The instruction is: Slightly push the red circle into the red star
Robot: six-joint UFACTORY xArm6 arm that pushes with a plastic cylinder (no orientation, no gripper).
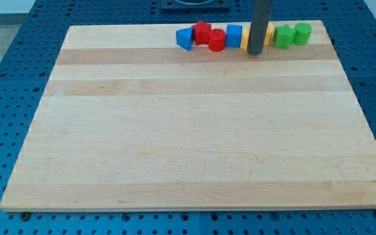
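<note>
From my remote seat I can read no text, label, brand, number or sign anywhere in the camera view. The wooden board (194, 130) is bare grain, the coloured blocks along the upper edge of the frame carry no markings I can make out, and the dark rod at upper centre-right is plain.
</note>
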